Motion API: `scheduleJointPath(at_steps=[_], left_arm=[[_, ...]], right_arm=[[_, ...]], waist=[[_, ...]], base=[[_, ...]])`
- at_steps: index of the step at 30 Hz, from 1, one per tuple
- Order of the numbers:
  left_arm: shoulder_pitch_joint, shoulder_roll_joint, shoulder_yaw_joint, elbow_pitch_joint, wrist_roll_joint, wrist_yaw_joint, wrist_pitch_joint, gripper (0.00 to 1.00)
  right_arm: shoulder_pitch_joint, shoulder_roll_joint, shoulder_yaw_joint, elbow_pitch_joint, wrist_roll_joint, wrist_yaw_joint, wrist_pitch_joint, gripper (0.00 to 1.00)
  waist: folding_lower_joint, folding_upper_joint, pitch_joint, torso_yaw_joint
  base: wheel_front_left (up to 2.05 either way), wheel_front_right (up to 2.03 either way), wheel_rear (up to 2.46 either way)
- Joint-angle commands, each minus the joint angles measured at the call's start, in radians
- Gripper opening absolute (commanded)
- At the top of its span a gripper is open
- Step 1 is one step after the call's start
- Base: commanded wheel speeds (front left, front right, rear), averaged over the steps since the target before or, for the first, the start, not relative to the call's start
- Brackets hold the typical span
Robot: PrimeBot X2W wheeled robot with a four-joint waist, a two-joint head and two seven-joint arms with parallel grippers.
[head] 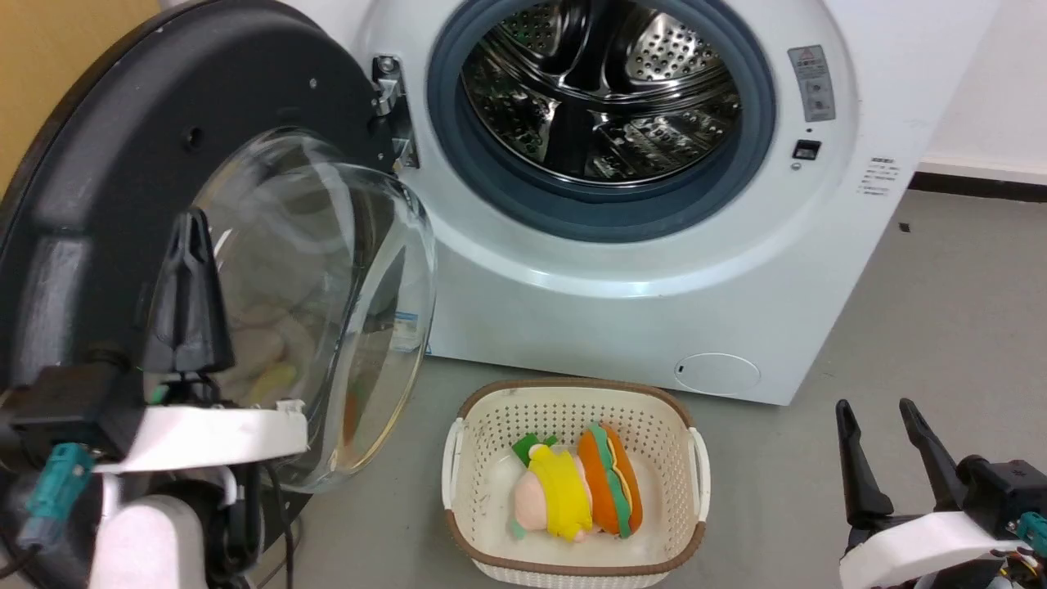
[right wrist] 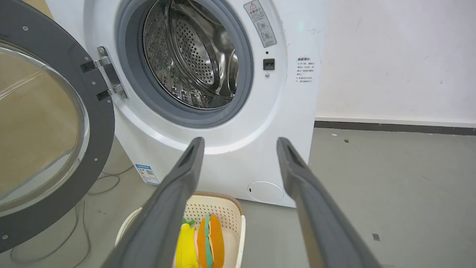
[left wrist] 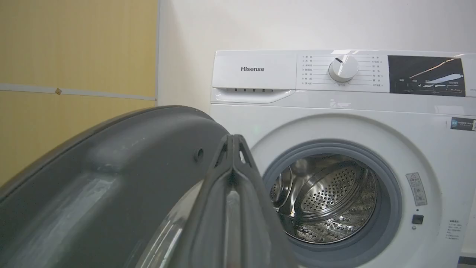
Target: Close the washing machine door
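The washing machine (head: 654, 270) stands ahead with its steel drum (head: 601, 82) exposed. Its round black door (head: 98, 188) with the bulging glass window (head: 327, 286) hangs swung out to the left on its hinge (head: 393, 106). My left gripper (head: 190, 221) is shut, fingers together, in front of the door's inner face beside the glass; whether it touches the door I cannot tell. In the left wrist view the closed fingers (left wrist: 232, 178) rise before the door (left wrist: 111, 167). My right gripper (head: 879, 413) is open, low at the right above the floor, apart from the machine (right wrist: 223, 149).
A cream plastic basket (head: 491, 425) holding plush toys (head: 577, 491) sits on the grey floor right before the machine, below the opening. A cable (right wrist: 93, 186) lies on the floor under the door. Bare floor stretches to the right toward a white wall (right wrist: 390, 56).
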Motion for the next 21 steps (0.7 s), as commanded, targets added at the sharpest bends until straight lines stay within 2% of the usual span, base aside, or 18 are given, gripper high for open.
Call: scheduleJointPath(at_steps=[1, 13, 21], left_arm=[[-0.029, 0.009, 0.016, -0.017, -0.008, -0.008, -0.01, 0.0], [-0.107, 0.062, 0.117, -0.067, -0.076, -0.028, -0.028, 0.0], [-0.142, 0.102, 0.214, -0.081, -0.168, -0.032, -0.006, 0.0]], right_arm=[[-0.003, 0.001, -0.007, 0.008, 0.012, 0.0, -0.01, 1.0], [-0.006, 0.001, -0.038, 0.043, 0.04, 0.0, -0.033, 1.0], [-0.003, 0.001, -0.063, 0.072, 0.065, 0.0, -0.049, 1.0]], waist=[[0.0, 0.0, 0.004, 0.014], [0.0, 0.0, 0.015, 0.078], [0.0, 0.0, 0.018, 0.127]], base=[[0.0, 0.0, 0.0], [0.0, 0.0, 0.0], [0.0, 0.0, 0.0]])
